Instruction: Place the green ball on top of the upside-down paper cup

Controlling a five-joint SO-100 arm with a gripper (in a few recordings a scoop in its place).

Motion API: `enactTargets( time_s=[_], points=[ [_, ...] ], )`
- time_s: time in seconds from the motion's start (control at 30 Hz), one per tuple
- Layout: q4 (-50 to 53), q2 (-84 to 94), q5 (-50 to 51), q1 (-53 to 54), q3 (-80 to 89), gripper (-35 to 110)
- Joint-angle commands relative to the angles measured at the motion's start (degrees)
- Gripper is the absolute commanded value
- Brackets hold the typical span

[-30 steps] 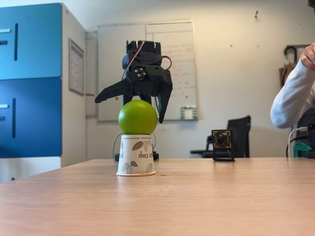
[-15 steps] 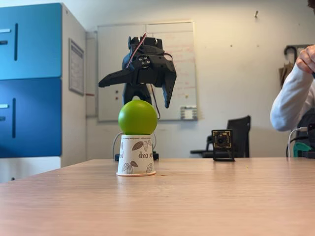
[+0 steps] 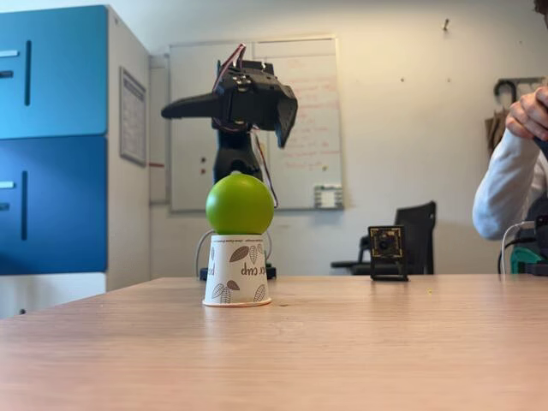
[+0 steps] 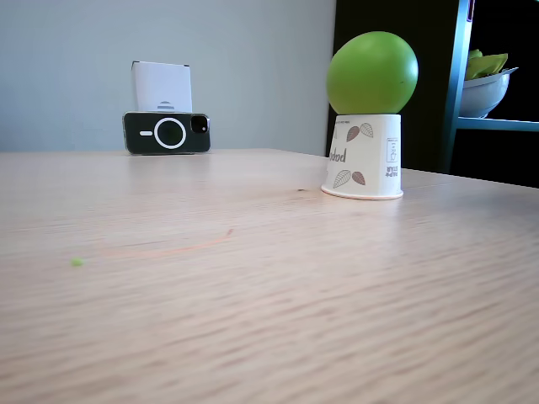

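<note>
A green ball [image 3: 240,204] sits balanced on the flat base of the upside-down paper cup [image 3: 237,271], which stands rim-down on the wooden counter [image 3: 360,342] toward its far edge in a fixed view, and nearer the right edge in the other fixed view [image 4: 372,72]. The placement looks complete; the step in hand appears to be the retreat. Done well, that means lifting straight clear of the ball without brushing it and without jolting the counter, since the ball is about as wide as the cup and would likely roll off at a slight nudge. The black arm's pincer [image 3: 227,116] hangs above the ball, apart from it, its jaws spread wide and holding nothing: one finger juts out level to the left, the other angles down on the right. The wrist is tipped upward, the arm's upright column rising behind the cup. A person's sleeve [image 3: 505,184] shows at the right edge.
</note>
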Motion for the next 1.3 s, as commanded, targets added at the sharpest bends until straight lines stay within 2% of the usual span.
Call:
enactTargets(
  time_s=[0.0,0.17,0.27,0.57,0.9,1.27],
  points=[
    [5.98,5.80,-0.09,2.29,1.05,25],
    [19.60,13.36,0.09,5.10,4.48,3],
    [23.64,18.54,0.18,5.54,10.28,0],
    [33.05,33.40,-0.09,6.24,27.25,0],
    [35.86,47.37,0.18,5.45,45.44,0],
    [35.68,47.37,0.79,5.01,51.94,0]
  ],
)
